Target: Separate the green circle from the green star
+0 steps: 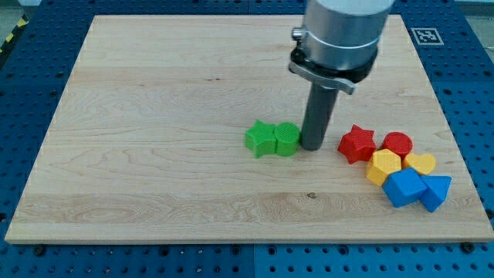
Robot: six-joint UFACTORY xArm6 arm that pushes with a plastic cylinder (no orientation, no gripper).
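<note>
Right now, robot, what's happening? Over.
My tip down beside green circle, its right. Circle touching green star. Not separated. Path clear; other blocks off right.

Arm (340, 35) cut off by view's top; yellow heart (421, 162) partly hidden.

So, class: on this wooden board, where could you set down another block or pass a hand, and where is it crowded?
Free: the whole stretch at the view's left of the green star, and the strip along the view's top edge of the board. Crowded: the view's lower right, where red star, red circle, two yellow blocks and two blue blocks cluster. My tip sits against the green circle.
</note>
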